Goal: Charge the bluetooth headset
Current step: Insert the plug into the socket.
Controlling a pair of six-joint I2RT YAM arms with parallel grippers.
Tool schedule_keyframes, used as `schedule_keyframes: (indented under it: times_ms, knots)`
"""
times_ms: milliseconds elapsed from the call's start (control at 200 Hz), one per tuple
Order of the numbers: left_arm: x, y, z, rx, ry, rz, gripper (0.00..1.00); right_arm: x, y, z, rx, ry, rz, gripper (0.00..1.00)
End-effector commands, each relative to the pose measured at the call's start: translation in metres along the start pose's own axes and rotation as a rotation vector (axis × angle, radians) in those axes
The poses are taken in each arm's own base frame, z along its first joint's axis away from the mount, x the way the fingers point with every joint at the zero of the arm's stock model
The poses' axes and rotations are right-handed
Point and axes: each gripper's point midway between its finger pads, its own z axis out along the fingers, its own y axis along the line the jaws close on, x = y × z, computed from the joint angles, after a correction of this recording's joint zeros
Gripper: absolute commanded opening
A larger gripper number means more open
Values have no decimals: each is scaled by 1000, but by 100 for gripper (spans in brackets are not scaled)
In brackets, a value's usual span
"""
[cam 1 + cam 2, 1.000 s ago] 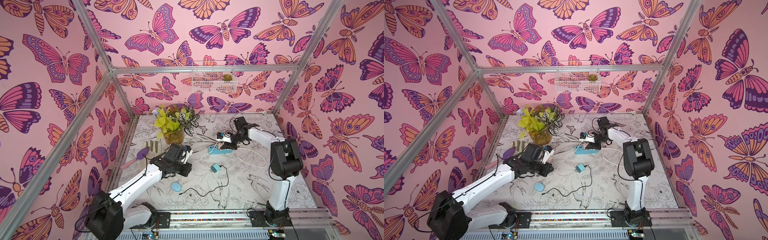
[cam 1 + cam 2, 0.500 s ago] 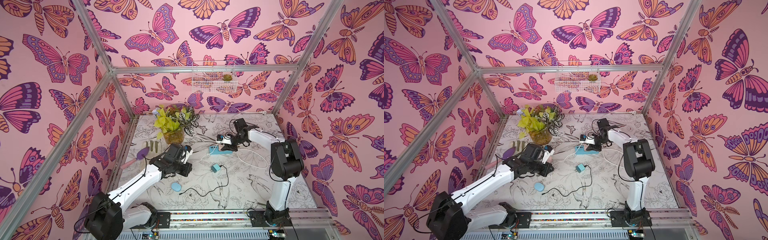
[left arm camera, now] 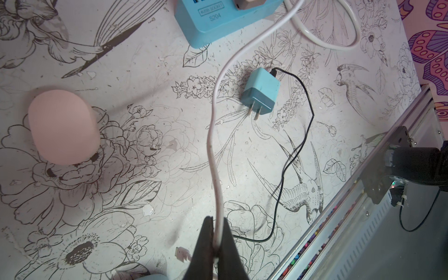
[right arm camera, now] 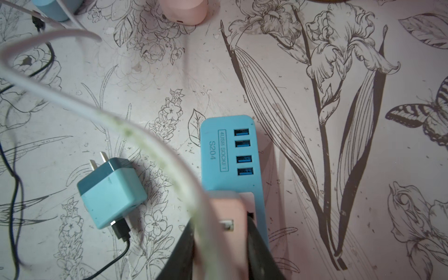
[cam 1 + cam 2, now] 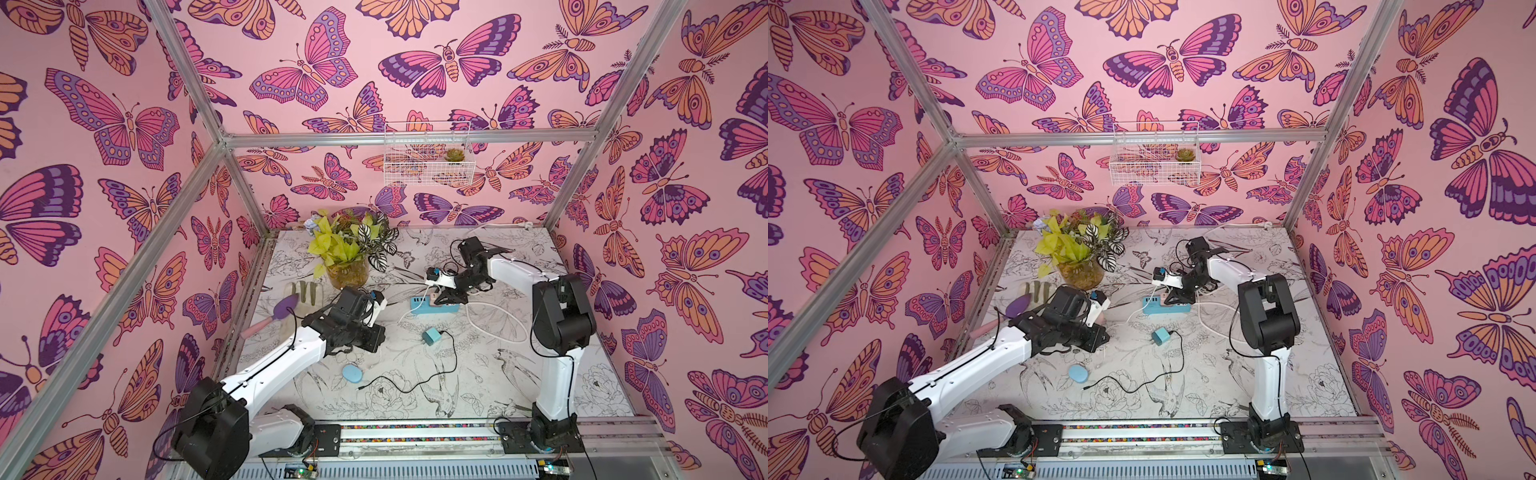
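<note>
Blue socket strip [image 4: 209, 174] label reads "4USB SOCKET S204"

bare tabletop [image 5: 602, 374] front right, black cable [image 3: 312, 114] and blue adapter [image 3: 260, 93] strewn mid-table, plant [image 5: 347, 249] crowding back-left corner

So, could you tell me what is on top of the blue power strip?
A pink adapter, held in the right gripper, is over the middle; a white cable runs to it. The four USB ports are uncovered. Whether its prongs are seated is hidden beneath it.
</note>
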Motion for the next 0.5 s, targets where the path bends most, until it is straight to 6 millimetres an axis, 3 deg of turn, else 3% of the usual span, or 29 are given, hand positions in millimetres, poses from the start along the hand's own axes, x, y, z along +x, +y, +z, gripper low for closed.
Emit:
schedule_keyframes:
  times_ms: [0,496]
  knots:
    - [-3,-2,0,21,-4,-6,0,12,8,8,-34,66,14,1]
    - [0,-1,-1,14,-11,-2,0,54,19,33,-76,265,11,1]
